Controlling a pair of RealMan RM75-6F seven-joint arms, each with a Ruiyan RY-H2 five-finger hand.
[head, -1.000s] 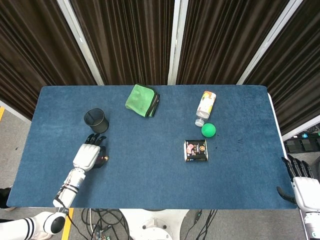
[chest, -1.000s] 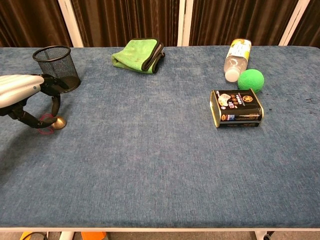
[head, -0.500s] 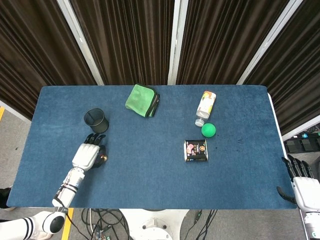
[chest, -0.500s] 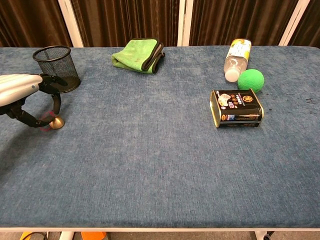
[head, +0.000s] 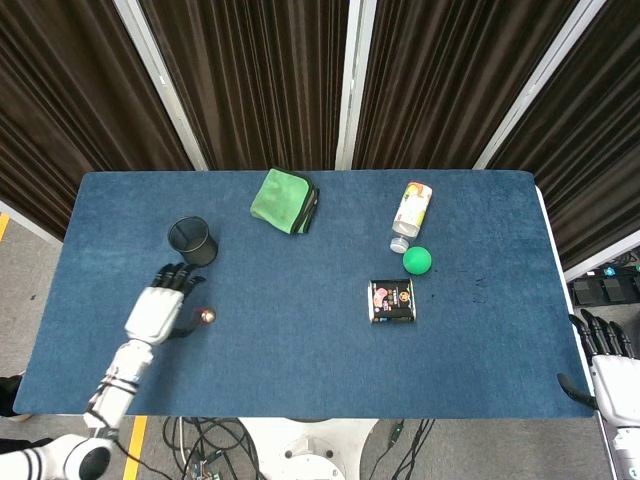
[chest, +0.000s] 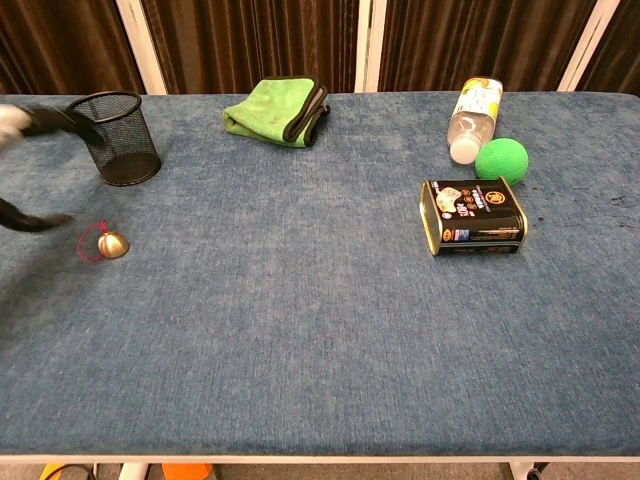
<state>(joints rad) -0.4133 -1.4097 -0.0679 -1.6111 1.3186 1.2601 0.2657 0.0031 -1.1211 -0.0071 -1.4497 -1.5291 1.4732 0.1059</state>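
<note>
Currently the left robot hand (head: 155, 311) hovers over the blue bench (head: 300, 350) with fingers spread and nothing in them; it sits at about 9 o'clock from the small brass bell (head: 208, 316), just beside it but apart. The bell rests on the bench by itself, a red loop at its side (seen in the chest view (chest: 111, 243)). A black mesh cup (head: 192, 240) stands upright at 12 o'clock from the bell, near the fingertips. Chest view shows this hand only as a blurred edge at far left.

The right robot hand (head: 605, 365) sits off the bench's corner at 4 o'clock, fingers apart, holding nothing.

Further items: a folded green cloth (head: 285, 200) at 12 o'clock, a plastic bottle (head: 411, 212) lying on its side, a green ball (head: 417, 261) just beside its cap, and a dark tin (head: 391, 300) near the ball.
</note>
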